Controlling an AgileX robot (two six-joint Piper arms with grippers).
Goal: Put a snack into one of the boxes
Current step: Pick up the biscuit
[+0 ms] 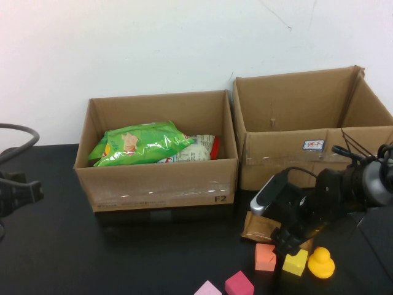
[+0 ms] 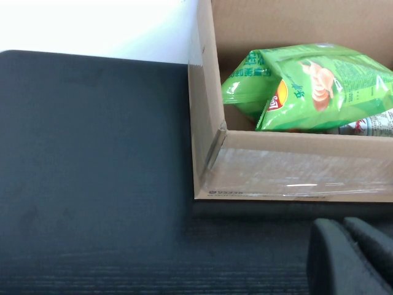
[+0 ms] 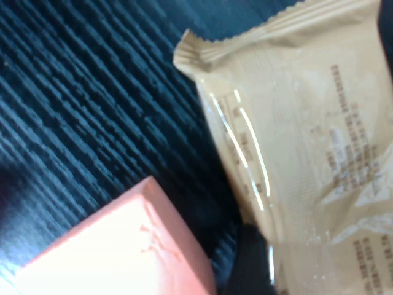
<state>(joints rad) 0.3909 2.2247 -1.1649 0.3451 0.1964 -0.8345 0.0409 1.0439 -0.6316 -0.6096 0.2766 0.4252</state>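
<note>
1. I have the right gripper (image 1: 287, 241) low over the tabletop near its front right corner, directly above the brown snack packet (image 1: 261, 226). Its fingers stand apart and grip the packet — it lies flat on the tabletop, just in front of the right box (image 1: 319, 153).
2. Risk: the orange block (image 1: 264, 257) sits just beside the packet's near edge, with the yellow block (image 1: 295, 262) and yellow duck (image 1: 320, 263) close by. A finger moving off-line could catch a block, or push it under the packet.
3. Risk: the wrapper (image 3: 307, 141) is glossy and flat. I judge a shallow pinch likely to slip off the film, or to grab only the crimped end so the packet swings on the lift.
4. Risk: the left box (image 1: 156, 184) already holds a green chip bag (image 1: 138, 142); a drop there could land on top and slide.
5. The left gripper (image 2: 350, 258) is parked at the tabletop's left edge, fingers together, holding nothing — I see no interference from it.
</note>
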